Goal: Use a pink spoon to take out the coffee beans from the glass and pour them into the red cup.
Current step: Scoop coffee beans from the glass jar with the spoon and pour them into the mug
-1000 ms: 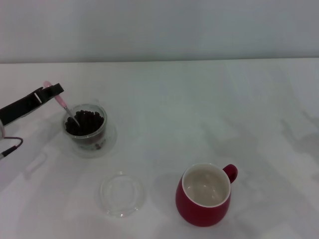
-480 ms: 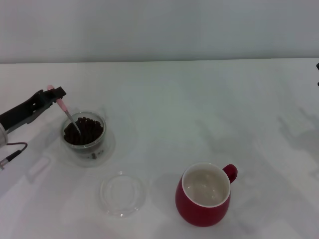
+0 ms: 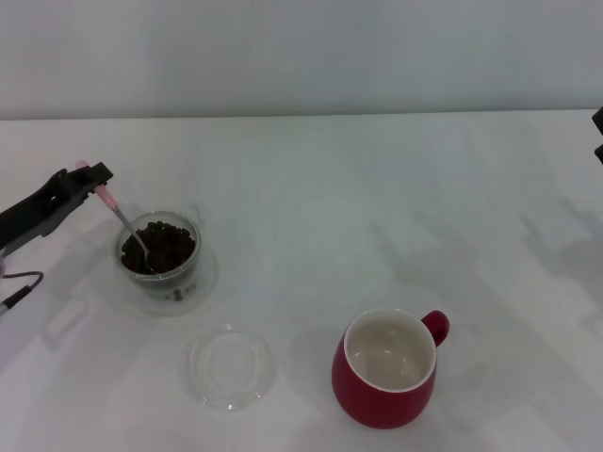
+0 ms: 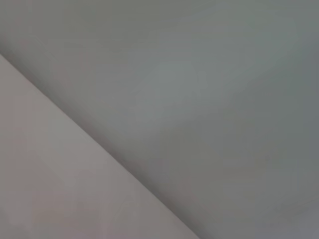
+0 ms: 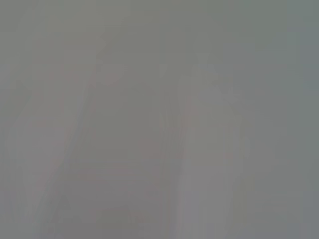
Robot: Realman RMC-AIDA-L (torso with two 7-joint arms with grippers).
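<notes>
In the head view my left gripper [image 3: 87, 176] is at the far left of the table, shut on the pale handle of the pink spoon [image 3: 105, 198]. The spoon slants down to the right, and its metal bowl sits in the coffee beans [image 3: 162, 247] inside the glass [image 3: 158, 258]. The red cup [image 3: 384, 370] stands upright near the front, right of centre, with its cream inside bare and its handle to the right. A dark bit of my right arm [image 3: 598, 122] shows at the right edge. Neither wrist view shows any of the task's things.
A flat clear round dish [image 3: 231, 365] lies on the white table [image 3: 377, 207] between the glass and the red cup, nearer the front. A thin cable [image 3: 19, 294] trails at the left edge. The grey wall runs along the back.
My left gripper has barely moved with the spoon. More of the spoon's metal now shows above the beans. The glass has shifted slightly.
</notes>
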